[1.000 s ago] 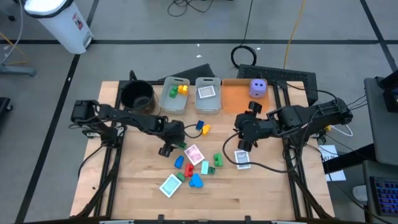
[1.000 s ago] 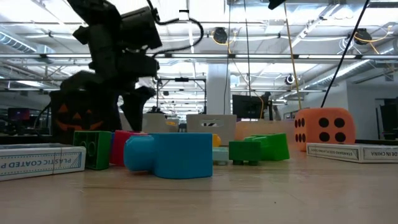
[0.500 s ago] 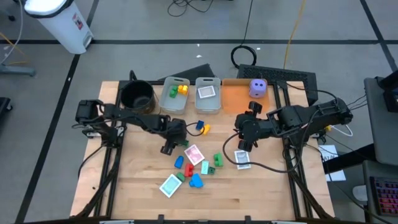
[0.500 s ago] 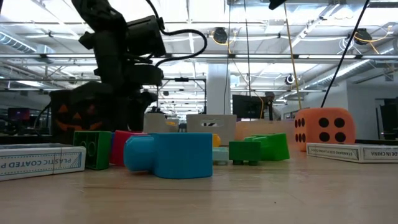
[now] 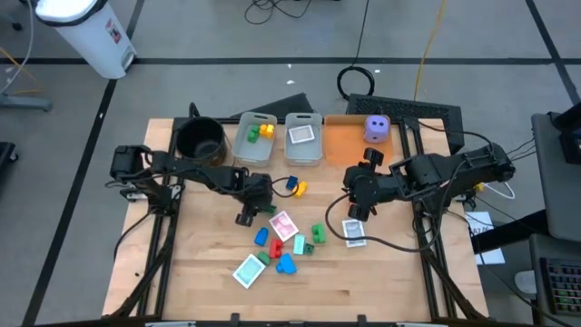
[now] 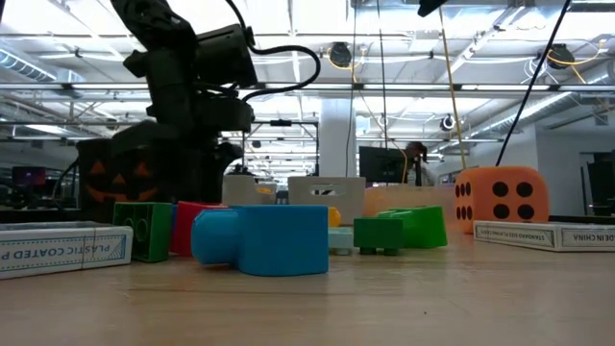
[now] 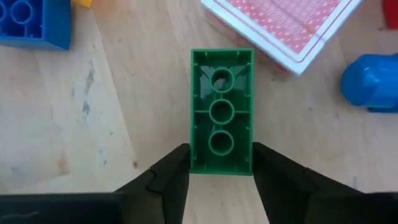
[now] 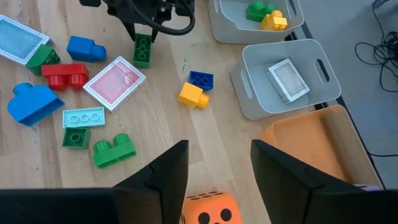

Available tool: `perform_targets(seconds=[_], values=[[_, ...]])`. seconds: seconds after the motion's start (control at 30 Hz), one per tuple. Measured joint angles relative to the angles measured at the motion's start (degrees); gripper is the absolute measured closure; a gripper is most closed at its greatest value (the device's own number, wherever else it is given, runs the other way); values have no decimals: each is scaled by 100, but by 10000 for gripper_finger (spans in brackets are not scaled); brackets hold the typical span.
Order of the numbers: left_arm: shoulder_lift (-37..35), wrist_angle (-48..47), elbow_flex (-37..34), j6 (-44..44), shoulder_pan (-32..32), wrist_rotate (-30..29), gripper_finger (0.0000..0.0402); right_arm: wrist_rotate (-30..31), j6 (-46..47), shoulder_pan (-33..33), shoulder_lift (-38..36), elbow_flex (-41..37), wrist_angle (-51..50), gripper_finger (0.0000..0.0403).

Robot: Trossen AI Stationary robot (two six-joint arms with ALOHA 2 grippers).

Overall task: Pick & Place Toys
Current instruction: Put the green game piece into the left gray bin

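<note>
The left end effector (image 7: 221,171) is clamped on a green block (image 7: 221,111) on the desk (image 5: 200,263), beside a red card (image 7: 283,28). The right end effector (image 8: 219,162) hangs with fingers apart above the orange die (image 8: 208,213).

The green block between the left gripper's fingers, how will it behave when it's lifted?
The green block looks like hard molded plastic, so probably stiff and light. Its flat sides meet the left gripper's fingers squarely, so it should hold steady. The smooth plastic might slip a little, since only its end is pinched.
</note>
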Motion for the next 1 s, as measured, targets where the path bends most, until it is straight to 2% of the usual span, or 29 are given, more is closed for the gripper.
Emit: perform_targets(seconds=[0.1,0.23,0.4,0.47,0.7,0.77,1.0], values=[[0,47,0,-285,-1,25,235,0,0,0,-1,0,0,236],[0,172,12,-854,0,19,282,0,0,0,0,0,0,236],[0,141,278,-1336,0,30,282,0,0,1,-1,-1,2,236],[0,90,462,-1389,0,41,328,0,-5,0,-2,0,2,236],[0,-472,1440,-1326,73,386,398,0,-15,4,0,0,2,236],[-2,-527,1635,-1209,105,316,394,0,-17,4,0,0,2,236],[-2,-520,1878,-1048,295,124,341,0,45,18,0,-1,7,236]])
